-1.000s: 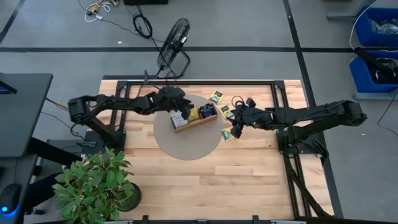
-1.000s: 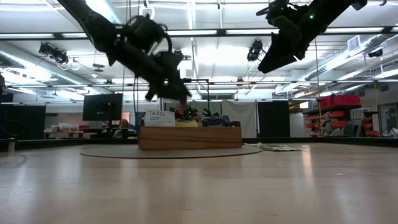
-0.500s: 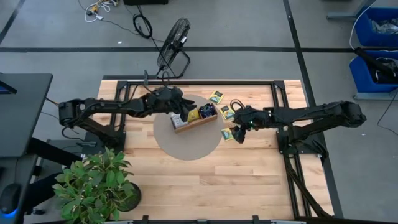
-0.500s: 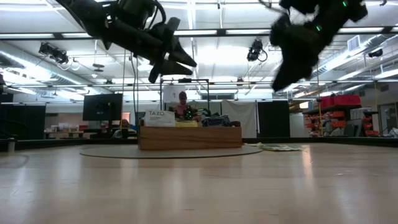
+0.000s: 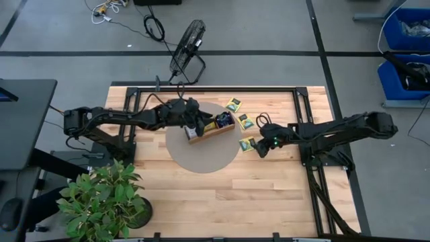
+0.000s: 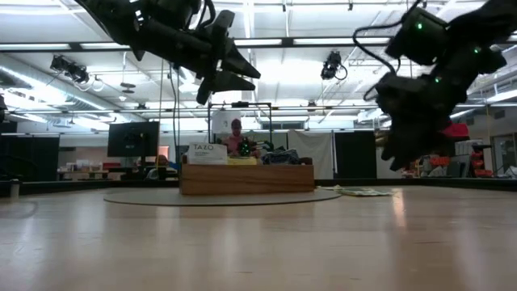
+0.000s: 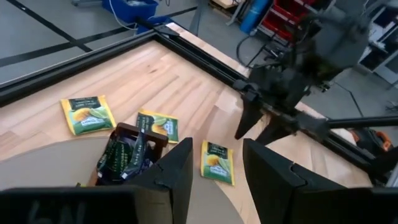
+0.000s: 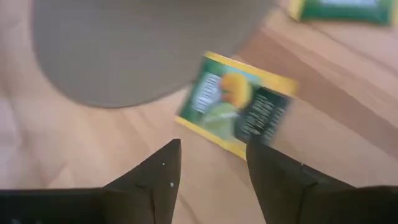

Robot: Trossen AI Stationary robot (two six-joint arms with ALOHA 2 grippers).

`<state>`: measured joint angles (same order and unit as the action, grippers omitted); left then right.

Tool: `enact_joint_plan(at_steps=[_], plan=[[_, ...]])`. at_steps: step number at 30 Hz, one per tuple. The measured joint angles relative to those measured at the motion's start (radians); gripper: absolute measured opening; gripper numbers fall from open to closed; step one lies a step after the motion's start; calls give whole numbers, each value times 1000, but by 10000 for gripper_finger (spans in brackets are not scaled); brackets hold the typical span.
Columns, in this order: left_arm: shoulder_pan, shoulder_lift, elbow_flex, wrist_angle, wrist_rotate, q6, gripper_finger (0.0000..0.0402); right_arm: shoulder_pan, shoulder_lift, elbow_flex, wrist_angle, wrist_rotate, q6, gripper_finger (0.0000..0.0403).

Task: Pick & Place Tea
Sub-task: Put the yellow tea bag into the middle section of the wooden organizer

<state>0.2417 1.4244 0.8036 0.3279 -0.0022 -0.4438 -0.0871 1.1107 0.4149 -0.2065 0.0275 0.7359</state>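
Observation:
Three green-yellow tea packets lie flat on the wooden table right of the round grey mat [image 5: 201,151]: one [image 5: 233,104] far, one [image 5: 246,122] in the middle, one [image 5: 248,144] at the mat's edge. The wooden tray [image 5: 210,129] stands on the mat with dark packets [image 7: 124,155] upright in its right end. My left gripper [image 7: 216,171] hangs open above the tray's left part [image 5: 193,124]. My right gripper [image 8: 214,168] is open, slanting down just above the nearest packet [image 8: 236,106], with nothing between its fingers.
A black metal frame [image 5: 306,121] borders the table. A potted plant [image 5: 101,198] stands at the near left corner. A fan [image 5: 187,50] lies on the floor beyond the far edge. Bare wood lies near the mat's front.
My right gripper has come down toward the packet at the mat's right edge and rolled about its own axis, staying open. My left gripper has risen from the tray's left part and tipped nearer level, staying open. No packet has moved.

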Motion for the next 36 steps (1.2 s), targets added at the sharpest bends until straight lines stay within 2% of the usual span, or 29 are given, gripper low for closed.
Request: enact_joint_plan(at_steps=[9,14,18,22,29,36], plan=[[0,0,0,28,0,-25,143,-31,0,-18,-43,88,32,190],[0,0,0,28,-1,-20,142,-31,19,-18,-34,80,37,190],[0,0,0,28,-1,-20,142,-30,71,-18,27,42,32,190],[0,0,0,28,-1,-24,142,-31,132,-18,49,51,52,190],[0,1,0,27,-1,-24,142,-24,249,-9,85,81,-11,190],[0,1,0,25,-1,-25,142,-9,272,-14,144,109,-94,190]])
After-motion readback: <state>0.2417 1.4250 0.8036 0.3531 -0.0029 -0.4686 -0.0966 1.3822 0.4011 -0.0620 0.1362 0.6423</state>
